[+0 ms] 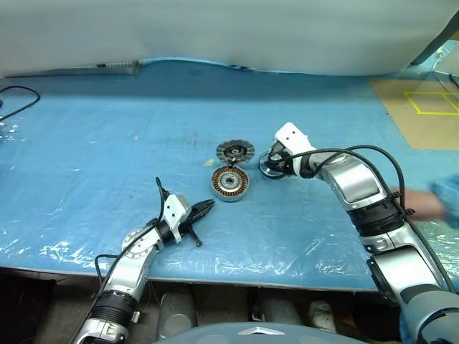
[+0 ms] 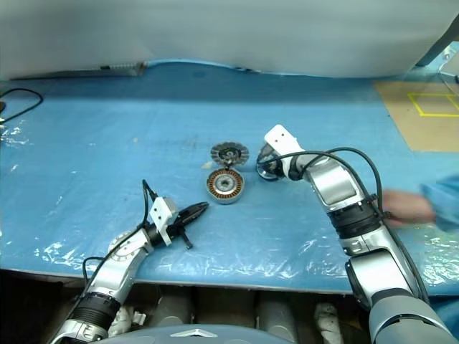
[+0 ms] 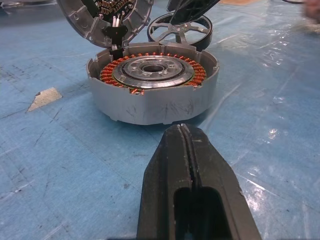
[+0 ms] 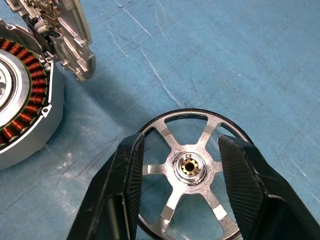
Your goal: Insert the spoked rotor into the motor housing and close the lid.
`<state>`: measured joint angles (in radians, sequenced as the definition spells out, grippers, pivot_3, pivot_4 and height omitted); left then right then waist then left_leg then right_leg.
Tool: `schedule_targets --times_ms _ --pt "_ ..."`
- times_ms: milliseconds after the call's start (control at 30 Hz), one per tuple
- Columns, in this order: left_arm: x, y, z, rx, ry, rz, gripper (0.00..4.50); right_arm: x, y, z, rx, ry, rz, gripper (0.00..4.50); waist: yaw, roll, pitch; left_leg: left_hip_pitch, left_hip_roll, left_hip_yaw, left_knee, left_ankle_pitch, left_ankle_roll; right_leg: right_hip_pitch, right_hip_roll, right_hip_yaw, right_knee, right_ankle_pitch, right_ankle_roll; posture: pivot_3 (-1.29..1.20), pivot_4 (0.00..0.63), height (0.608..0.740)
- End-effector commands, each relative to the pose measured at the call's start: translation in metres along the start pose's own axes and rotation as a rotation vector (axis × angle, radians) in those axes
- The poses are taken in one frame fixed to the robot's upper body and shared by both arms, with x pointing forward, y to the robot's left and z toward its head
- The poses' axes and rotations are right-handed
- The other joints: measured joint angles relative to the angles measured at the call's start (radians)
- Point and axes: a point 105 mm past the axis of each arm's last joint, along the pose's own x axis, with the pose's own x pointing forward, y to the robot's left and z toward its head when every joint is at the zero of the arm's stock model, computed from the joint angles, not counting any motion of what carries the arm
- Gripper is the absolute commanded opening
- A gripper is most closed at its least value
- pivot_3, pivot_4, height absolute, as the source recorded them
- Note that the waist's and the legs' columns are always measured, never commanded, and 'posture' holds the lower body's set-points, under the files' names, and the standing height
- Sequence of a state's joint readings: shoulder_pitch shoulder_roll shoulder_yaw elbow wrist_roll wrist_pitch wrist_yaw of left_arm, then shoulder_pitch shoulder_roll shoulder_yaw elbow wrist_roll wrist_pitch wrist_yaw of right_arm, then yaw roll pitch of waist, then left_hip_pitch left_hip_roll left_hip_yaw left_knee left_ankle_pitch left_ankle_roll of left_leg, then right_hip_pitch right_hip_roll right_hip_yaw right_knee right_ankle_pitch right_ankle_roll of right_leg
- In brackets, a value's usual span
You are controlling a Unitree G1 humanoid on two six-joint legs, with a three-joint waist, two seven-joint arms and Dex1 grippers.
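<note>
1. Far left, the left gripper (image 1: 204, 208) sits low over the blue sheet (image 1: 86, 143), its two black fingers (image 3: 187, 165) pressed flat together, nothing between them. It points toward the motor housing (image 1: 229, 183), near it but not touching.

2. Centre stage: the housing stands upright on the sheet, open top up, copper windings (image 3: 197, 75) ringing a silver metal centre. No rotor inside yet.

3. Just behind it, the lid (image 1: 234, 151) is tipped up against the housing's far edge; the left wrist view shows it leaning over the rim, with short wires running down into the cup.

4. Right of the housing, and apart from it, lies the spoked rotor (image 4: 192, 167), flat on the sheet.

5. Over it hangs the right gripper (image 4: 182, 175), fingers (image 4: 239, 172) spread, one either side of the hub. I can't tell whether they touch the spokes; nothing is clamped.

6. Far right edge, a person's blurred hand and sleeve (image 1: 434, 204) rest near the arm.

7. Risks, as I judge them: closing across thin spokes could let the shiny disc slip or tilt out on the lift.

8. Lowered crooked, the rotor may jam on the windings or snag those wires.

9. The leaning lid could be knocked by the passing arm and drop early.
</note>
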<state>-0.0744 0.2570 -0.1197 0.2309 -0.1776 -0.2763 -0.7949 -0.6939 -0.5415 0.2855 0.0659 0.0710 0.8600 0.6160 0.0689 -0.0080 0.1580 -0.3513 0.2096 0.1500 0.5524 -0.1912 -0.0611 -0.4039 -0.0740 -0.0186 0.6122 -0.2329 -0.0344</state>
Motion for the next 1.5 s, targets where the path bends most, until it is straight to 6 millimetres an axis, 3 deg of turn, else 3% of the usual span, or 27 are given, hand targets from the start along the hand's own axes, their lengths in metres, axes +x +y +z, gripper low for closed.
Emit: schedule_targets --times_ms 33,333,833,933,1133,1267,1333,1500 --pt "0.001 0.000 0.006 0.014 -0.023 -0.006 0.00 -0.012 -0.009 0.012 -0.041 -0.040 -0.034 2.27 0.000 0.000 0.000 0.000 0.000 0.000 0.000 0.000 0.000 0.000 0.000 0.000 0.000 0.000 0.000 0.00 0.150 0.740" --pt "0.004 0.001 0.008 0.020 -0.028 -0.013 0.00 -0.016 -0.006 0.002 -0.072 -0.010 -0.030 2.27 0.000 0.000 0.000 0.000 0.000 0.000 0.000 0.000 0.000 0.000 0.000 0.000 0.000 0.000 0.000 0.00 0.150 0.740" --pt "0.004 0.003 0.010 0.028 -0.031 -0.011 0.00 -0.015 -0.008 0.004 -0.079 -0.013 -0.036 2.27 0.000 0.000 0.000 0.000 0.000 0.000 0.000 0.000 0.000 0.000 0.000 0.000 0.000 0.000 0.000 0.00 0.150 0.740" --pt "0.004 0.002 0.011 0.027 -0.032 -0.013 0.00 -0.022 -0.009 0.008 -0.050 -0.038 -0.028 2.27 0.000 0.000 0.000 0.000 0.000 0.000 0.000 0.000 0.000 0.000 0.000 0.000 0.000 0.000 0.000 0.00 0.150 0.740" --pt "0.003 0.000 0.011 0.023 -0.030 -0.017 0.00 -0.054 0.000 0.023 -0.011 -0.167 0.070 2.27 0.003 0.000 0.000 -0.001 0.000 0.000 0.000 0.000 0.000 -0.001 0.000 0.000 0.000 0.000 0.000 0.00 0.150 0.740" --pt "0.005 0.001 0.012 0.017 -0.036 -0.021 0.00 -0.071 0.011 0.016 -0.052 -0.201 0.131 2.27 0.004 0.000 0.000 -0.001 0.000 0.000 0.000 0.000 0.000 0.000 0.000 0.000 -0.001 0.000 0.000 0.00 0.150 0.740" --pt "0.006 0.001 0.012 0.015 -0.039 -0.024 0.00 -0.076 0.018 0.002 -0.080 -0.175 0.152 2.27 0.005 0.000 0.000 -0.001 0.000 0.000 0.000 0.000 0.000 0.000 0.000 0.000 -0.001 0.000 0.000 0.00 0.150 0.740" --pt "0.007 0.001 0.010 0.011 -0.037 -0.034 0.00 -0.076 0.030 -0.020 -0.161 -0.157 0.139 2.27 0.002 0.000 0.000 0.000 0.000 0.000 0.000 0.000 0.001 0.000 0.000 0.000 -0.002 0.000 0.000 0.00 0.150 0.740"
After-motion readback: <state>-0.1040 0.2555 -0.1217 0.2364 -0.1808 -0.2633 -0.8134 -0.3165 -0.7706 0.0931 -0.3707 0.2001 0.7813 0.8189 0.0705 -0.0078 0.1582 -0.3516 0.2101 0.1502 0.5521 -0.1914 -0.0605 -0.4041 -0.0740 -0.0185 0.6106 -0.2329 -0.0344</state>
